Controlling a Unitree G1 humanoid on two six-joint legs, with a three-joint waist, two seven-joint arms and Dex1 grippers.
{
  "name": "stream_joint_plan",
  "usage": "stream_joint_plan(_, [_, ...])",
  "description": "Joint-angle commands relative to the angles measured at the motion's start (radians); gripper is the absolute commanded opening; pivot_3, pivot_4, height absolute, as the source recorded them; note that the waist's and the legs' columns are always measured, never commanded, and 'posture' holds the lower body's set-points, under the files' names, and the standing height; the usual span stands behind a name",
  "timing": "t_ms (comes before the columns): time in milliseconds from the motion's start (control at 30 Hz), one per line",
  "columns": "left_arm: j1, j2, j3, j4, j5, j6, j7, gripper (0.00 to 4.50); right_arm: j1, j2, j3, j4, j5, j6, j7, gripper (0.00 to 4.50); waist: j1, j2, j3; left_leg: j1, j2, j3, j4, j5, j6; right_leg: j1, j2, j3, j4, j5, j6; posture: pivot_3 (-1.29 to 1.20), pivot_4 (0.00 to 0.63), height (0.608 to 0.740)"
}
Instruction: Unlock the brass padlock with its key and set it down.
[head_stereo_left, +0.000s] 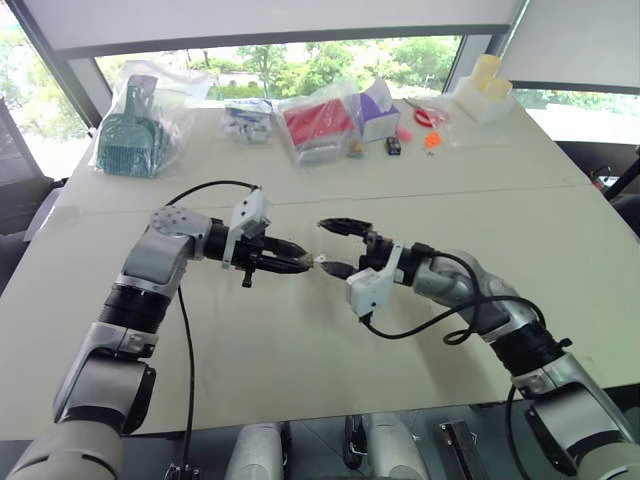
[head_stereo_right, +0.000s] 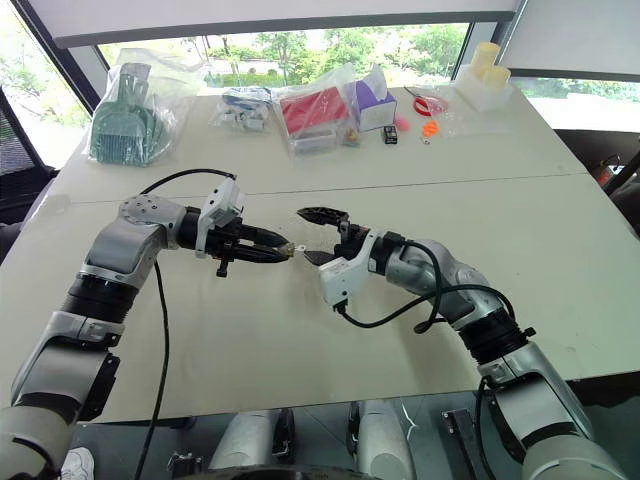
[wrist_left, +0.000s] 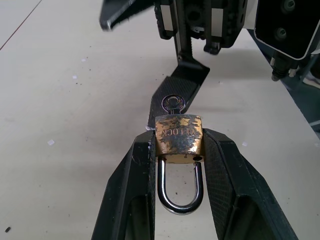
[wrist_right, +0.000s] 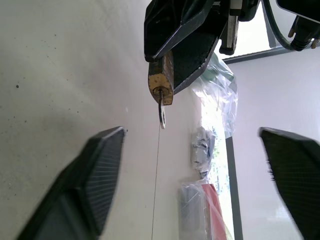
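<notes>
My left gripper (head_stereo_left: 297, 263) is shut on the brass padlock (wrist_left: 179, 134), pinching its dull yellow body between both fingers above the table's middle. The silvery shackle (wrist_left: 180, 192) loops back between the fingers, and only one of its legs meets the body. The key (wrist_left: 172, 103) sticks out of the padlock's far end, also seen edge-on as the key (wrist_right: 162, 112). My right gripper (head_stereo_left: 335, 247) faces the left one, open wide. One right fingertip (wrist_left: 186, 82) sits near the key's head; it does not touch.
Along the white table's (head_stereo_left: 300, 350) far edge lie a bag with a green item (head_stereo_left: 135, 125), a bag with a red pack (head_stereo_left: 318, 125), a purple box (head_stereo_left: 378, 110), a small black item (head_stereo_left: 393, 146), orange bits (head_stereo_left: 432, 140) and a white container (head_stereo_left: 485, 90).
</notes>
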Motion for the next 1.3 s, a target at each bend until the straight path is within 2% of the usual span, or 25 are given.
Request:
stream_joint_plan(33, [-0.029,-0.003,0.013,-0.011,-0.015,0.007,0.004,0.78,-0.021,0.0,-0.01,-0.015,0.004,-0.024,-0.01,4.44,0.0,0.0,0.0,0.0,0.0,0.0,0.0,0.0,0.0,0.0,0.0,0.0,0.0,0.0,0.0,0.0,0.15,0.74])
stream_joint_plan(367, [-0.035,-0.023,0.013,-0.011,-0.012,0.009,0.029,0.78,-0.04,0.035,0.0,-0.023,0.01,-0.037,-0.005,4.44,0.001,0.0,0.0,0.0,0.0,0.0,0.0,0.0,0.0,0.0,0.0,0.0,0.0,0.0,0.0,0.0,0.15,0.74])
stream_joint_plan(400, [-0.034,-0.022,0.012,-0.013,-0.012,0.009,0.028,0.78,-0.04,0.037,0.0,-0.022,0.008,-0.037,-0.004,3.94,0.001,0.0,0.0,0.0,0.0,0.0,0.0,0.0,0.0,0.0,0.0,0.0,0.0,0.0,0.0,0.0,0.15,0.74])
stream_joint_plan(467, [-0.035,-0.025,0.011,-0.015,-0.012,0.01,0.029,0.78,-0.042,0.04,0.002,-0.018,0.007,-0.04,-0.003,3.22,0.001,0.0,0.0,0.0,0.0,0.0,0.0,0.0,0.0,0.0,0.0,0.0,0.0,0.0,0.0,0.0,0.15,0.74])
stream_joint_plan(600, [-0.034,-0.029,0.01,-0.02,-0.015,0.016,0.032,0.78,-0.05,0.047,0.005,-0.012,0.006,-0.041,0.0,1.03,0.001,0.0,0.0,0.0,0.0,0.0,0.0,0.0,0.0,0.0,0.0,0.0,0.0,0.0,0.0,0.0,0.15,0.74])
stream_joint_plan(633, [-0.032,-0.03,0.01,-0.024,-0.017,0.019,0.032,0.78,-0.052,0.048,0.005,-0.01,0.004,-0.041,0.0,0.68,0.001,0.0,0.0,0.0,0.0,0.0,0.0,0.0,0.0,0.0,0.0,0.0,0.0,0.0,0.0,0.0,0.15,0.74])
stream_joint_plan(667, [-0.031,-0.031,0.01,-0.029,-0.019,0.023,0.032,0.78,-0.054,0.049,0.006,-0.009,0.003,-0.041,-0.001,0.12,0.0,0.0,0.0,0.0,0.0,0.0,0.0,0.0,0.0,0.0,0.0,0.0,0.0,0.0,0.0,0.0,0.15,0.74])
stream_joint_plan(967, [-0.021,-0.031,0.012,-0.043,-0.02,0.037,0.041,0.78,-0.053,0.051,0.001,-0.011,-0.007,-0.034,-0.004,0.05,0.001,0.0,0.0,0.0,0.0,0.0,0.0,0.0,0.0,0.0,0.0,0.0,0.0,0.0,0.0,0.0,0.15,0.74])
stream_joint_plan(1033, [-0.019,-0.033,0.019,-0.038,-0.015,0.038,0.065,1.79,-0.053,0.05,-0.002,-0.011,-0.008,-0.028,-0.004,0.0,0.0,0.0,0.0,0.0,0.0,0.0,0.0,0.0,0.0,0.0,0.0,0.0,0.0,0.0,0.0,0.0,0.15,0.74])
stream_joint_plan(1100, [-0.013,-0.03,0.031,-0.037,-0.017,0.04,0.08,2.52,-0.053,0.048,-0.005,-0.007,-0.009,-0.023,-0.005,0.0,0.001,0.0,0.0,0.0,0.0,0.0,0.0,0.0,0.0,0.0,0.0,0.0,0.0,0.0,0.0,0.0,0.15,0.74])
stream_joint_plan(1233, [0.003,-0.011,0.073,-0.055,-0.042,0.059,0.111,4.35,-0.053,0.04,-0.011,0.008,-0.011,-0.014,-0.007,0.0,0.0,0.0,0.0,0.0,0.0,0.0,0.0,0.0,0.0,0.0,0.0,0.0,0.0,0.0,0.0,0.0,0.15,0.74])
stream_joint_plan(1300, [0.006,-0.004,0.103,-0.074,-0.068,0.088,0.131,4.47,-0.053,0.036,-0.013,0.013,-0.011,-0.008,-0.009,0.0,0.0,0.0,0.0,0.0,0.0,0.0,0.0,0.0,0.0,0.0,0.0,0.0,0.0,0.0,0.0,0.0,0.15,0.74])
